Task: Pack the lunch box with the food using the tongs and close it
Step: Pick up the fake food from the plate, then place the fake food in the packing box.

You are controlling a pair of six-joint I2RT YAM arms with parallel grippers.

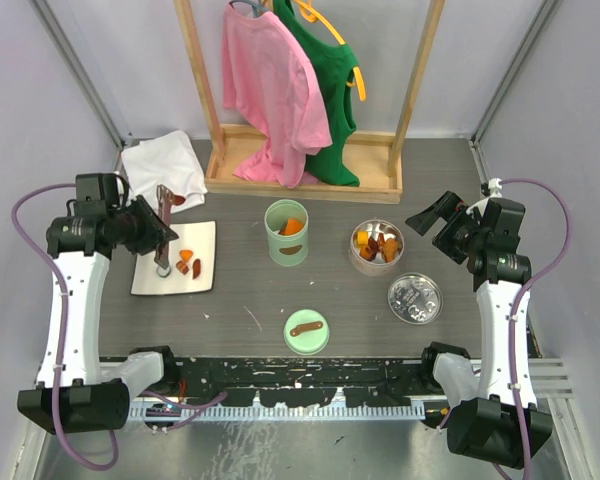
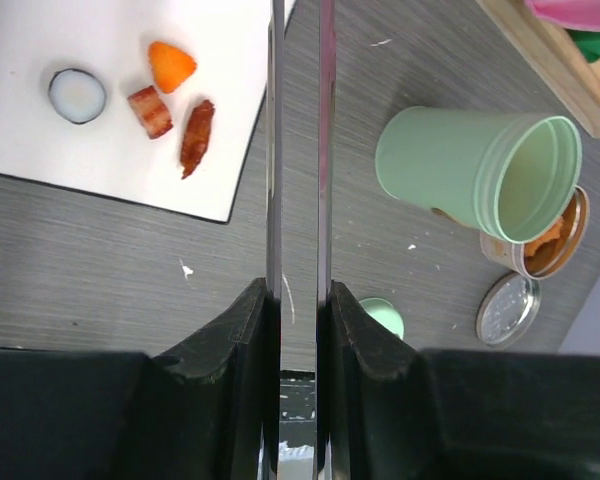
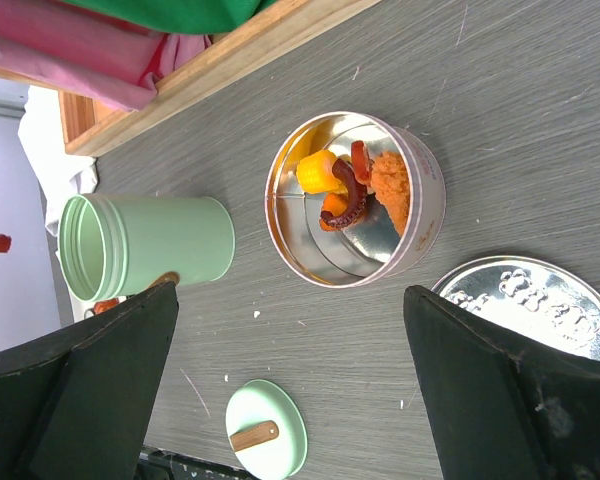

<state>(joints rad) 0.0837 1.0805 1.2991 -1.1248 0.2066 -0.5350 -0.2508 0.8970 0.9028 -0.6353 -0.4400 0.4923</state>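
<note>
A: What is the left gripper point(image 2: 300, 320) doing?

B: It is clenched on the tongs point(image 2: 276, 150). Both slim arms run straight out between its fingers point(image 2: 242, 330), pressed almost parallel with a thin gap between them.

A: And the food point(image 2: 170, 65)?

B: Some of it lies on the white plate point(image 2: 40, 150), ahead of that gripper and to the left of the tongs (an orange chunk, a reddish one, a dark strip). From above, the far end of the tongs hangs over the white cloth behind that plate. I cannot tell whether it touches.

A: Anything to the other side of the tongs?

B: The green cup point(image 2: 450, 165) is ahead and to the right, upright, with orange pieces inside.

A: And the right gripper point(image 3: 290, 300)?

B: It is released, with its fingers point(image 3: 110, 370) spread wide and nothing between them. The round tin point(image 3: 427, 200) sits just ahead of it, open, holding orange and dark pieces. The tin lid point(image 3: 540, 310) lies flat by its right finger. The green lid point(image 3: 267, 428) lies below, between the fingers.
</note>
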